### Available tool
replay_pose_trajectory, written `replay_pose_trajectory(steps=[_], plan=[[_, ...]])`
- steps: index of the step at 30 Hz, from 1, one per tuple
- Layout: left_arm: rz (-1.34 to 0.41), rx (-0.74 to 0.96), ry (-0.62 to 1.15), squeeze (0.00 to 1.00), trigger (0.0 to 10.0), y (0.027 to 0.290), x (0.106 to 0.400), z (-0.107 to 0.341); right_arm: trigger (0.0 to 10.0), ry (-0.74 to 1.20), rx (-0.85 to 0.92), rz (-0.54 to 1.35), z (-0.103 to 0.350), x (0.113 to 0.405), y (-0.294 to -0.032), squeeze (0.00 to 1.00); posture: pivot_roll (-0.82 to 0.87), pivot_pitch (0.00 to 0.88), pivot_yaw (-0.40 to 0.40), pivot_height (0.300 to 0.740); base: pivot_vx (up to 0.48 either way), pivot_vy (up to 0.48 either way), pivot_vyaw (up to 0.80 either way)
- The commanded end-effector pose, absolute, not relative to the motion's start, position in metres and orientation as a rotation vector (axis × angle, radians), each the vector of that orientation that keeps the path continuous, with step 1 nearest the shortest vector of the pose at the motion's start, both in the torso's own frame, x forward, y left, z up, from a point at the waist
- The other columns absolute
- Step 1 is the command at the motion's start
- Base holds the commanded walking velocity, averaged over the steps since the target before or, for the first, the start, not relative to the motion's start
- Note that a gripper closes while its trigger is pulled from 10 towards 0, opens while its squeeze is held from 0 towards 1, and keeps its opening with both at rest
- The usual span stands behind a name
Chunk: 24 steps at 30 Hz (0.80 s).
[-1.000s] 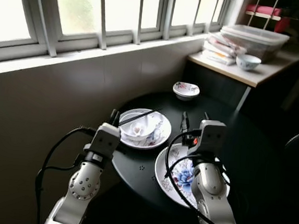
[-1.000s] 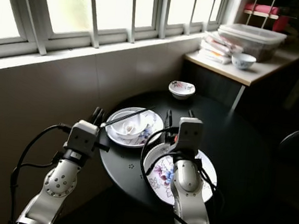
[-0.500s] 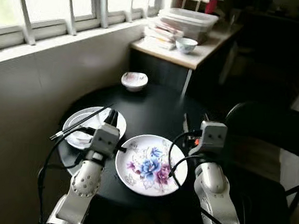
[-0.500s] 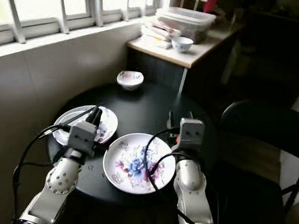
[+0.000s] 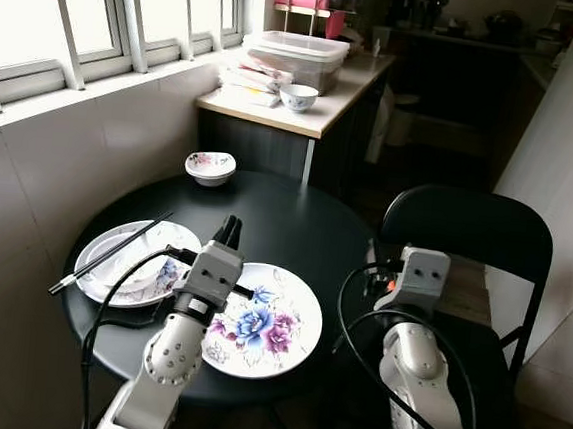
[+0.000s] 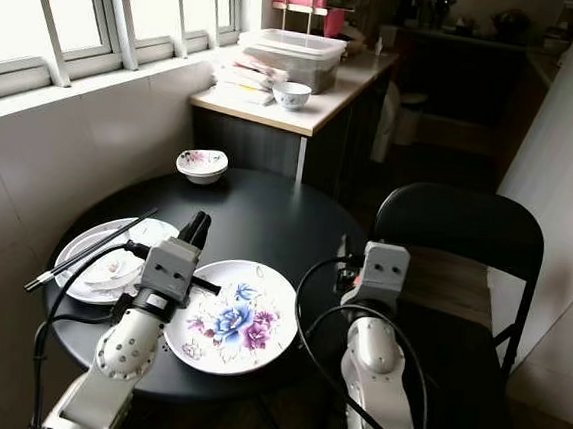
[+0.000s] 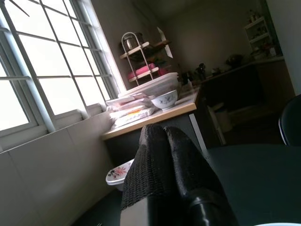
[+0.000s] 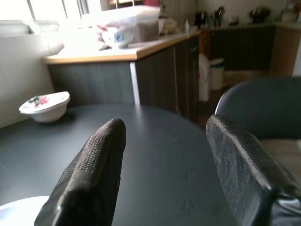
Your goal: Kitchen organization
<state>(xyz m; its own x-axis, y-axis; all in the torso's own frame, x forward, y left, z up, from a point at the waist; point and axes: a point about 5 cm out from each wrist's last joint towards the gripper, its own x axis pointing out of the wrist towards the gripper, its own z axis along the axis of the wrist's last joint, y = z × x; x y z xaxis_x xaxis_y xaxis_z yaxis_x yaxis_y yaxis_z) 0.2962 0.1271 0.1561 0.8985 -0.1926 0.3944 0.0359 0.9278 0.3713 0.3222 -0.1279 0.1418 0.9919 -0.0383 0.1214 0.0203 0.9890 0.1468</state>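
A large floral plate [image 5: 280,314] lies at the near edge of the round black table [image 5: 286,220]. Left of it, a white plate [image 5: 179,237] holds a white bowl, and black chopsticks [image 5: 112,255] rest across them. A small floral bowl [image 5: 210,166] stands at the table's far side. My left gripper [image 5: 231,226] is shut and empty, raised over the floral plate's left rim. In its wrist view the two fingers [image 7: 162,141] press together. My right gripper [image 8: 165,122] is open and empty, at the table's right edge beside the chair.
A black folding chair [image 5: 465,240] stands close on the right of the table. Beyond the table, a wooden counter [image 5: 305,116] carries a blue-patterned bowl [image 5: 298,96], stacked packets and a lidded plastic box [image 5: 292,54]. Windows line the left wall; dark kitchen units stand behind.
The camera has swung to the right, from the window wall toward the kitchen, so the chair has come into view. Both arms have moved and turned, still raised.
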Motion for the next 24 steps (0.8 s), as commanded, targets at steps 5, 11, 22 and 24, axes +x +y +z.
replay_pose_trajectory(steps=[5,11,22,24], plan=[[-0.119,0.363,-0.434,0.0,10.0,0.126,0.297,0.156,10.0,0.027,0.253,-0.032,0.122,0.326,-0.134,0.0,0.02,0.0,0.002,0.74,0.0,0.0,0.0],[-0.117,0.365,-0.43,0.0,10.0,0.127,0.298,0.155,10.0,0.103,0.294,-0.046,0.11,0.325,-0.134,0.0,0.03,0.0,0.001,0.74,0.0,0.0,0.0],[-0.117,0.364,-0.429,0.0,10.0,0.126,0.298,0.155,10.0,0.206,0.396,0.067,0.097,0.323,-0.115,0.0,0.03,0.0,-0.001,0.74,0.0,0.0,0.0],[-0.116,0.364,-0.429,0.0,10.0,0.126,0.298,0.155,10.0,0.211,0.403,0.07,0.096,0.323,-0.115,0.0,0.03,0.0,-0.001,0.74,0.0,0.0,0.0]])
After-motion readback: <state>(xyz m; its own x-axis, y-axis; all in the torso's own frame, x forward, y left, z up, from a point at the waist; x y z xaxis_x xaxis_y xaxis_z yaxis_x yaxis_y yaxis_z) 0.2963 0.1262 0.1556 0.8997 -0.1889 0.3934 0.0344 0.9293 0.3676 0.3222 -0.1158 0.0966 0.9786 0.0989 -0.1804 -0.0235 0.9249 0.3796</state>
